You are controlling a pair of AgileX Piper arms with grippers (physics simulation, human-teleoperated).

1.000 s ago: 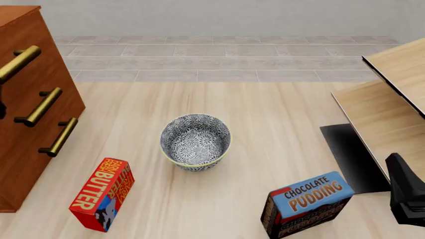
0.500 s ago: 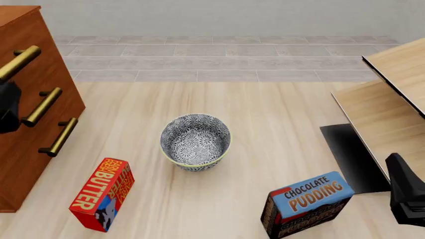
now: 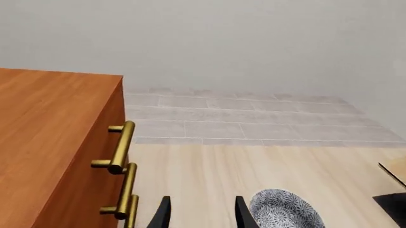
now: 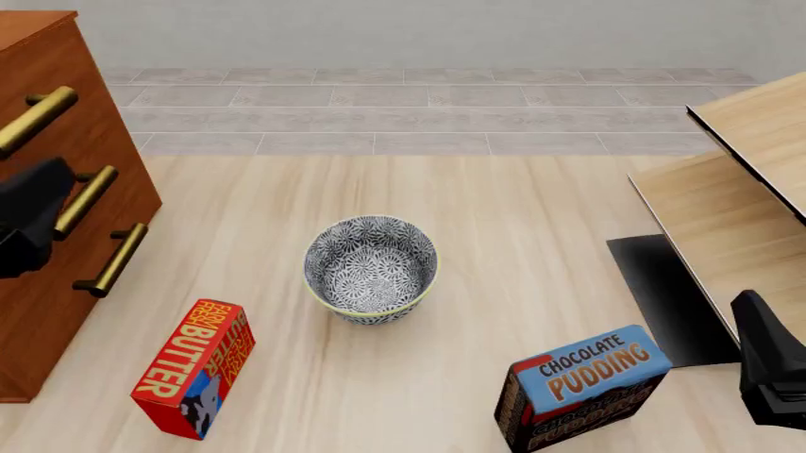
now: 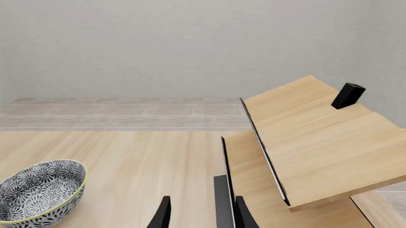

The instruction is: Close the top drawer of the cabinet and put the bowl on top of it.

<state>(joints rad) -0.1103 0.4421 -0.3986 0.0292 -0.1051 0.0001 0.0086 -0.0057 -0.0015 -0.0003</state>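
Over the preceding second the left claw (image 4: pixel 28 229) had been brought further into the front view from the left edge, so that its dark body was seen in front of the cabinet (image 4: pixel 63 151), level with the middle brass handle (image 4: pixel 74 202); nothing else on the surface (image 4: pixel 504 226) had been shifted. Only the body was caught in that view, but in the left wrist view two dark fingertips (image 3: pixel 163 214) were seen parted with a gap between them, nothing being held, and the claw was therefore judged to be open. The top drawer (image 4: pixel 51 85) was marked by its long brass bar, and from these angles it could not be told with certainty whether the drawer stood flush with the two fronts below it. The bowl (image 4: pixel 370 269) was seen upright near the middle of the surface, well apart from the cabinet, with its blue-grey floral pattern and pale rim plainly shown. A red butter box (image 4: pixel 193 368) lay tilted in front of and to the left of the bowl, and a chocolate pudding box (image 4: pixel 582 387) stood to the right, near the front edge. The right claw (image 4: pixel 771 373) was held low at the right edge beside the pale wooden furniture (image 4: pixel 743 179); in the right wrist view its fingers (image 5: pixel 163 216) were likewise parted and gripped nothing.
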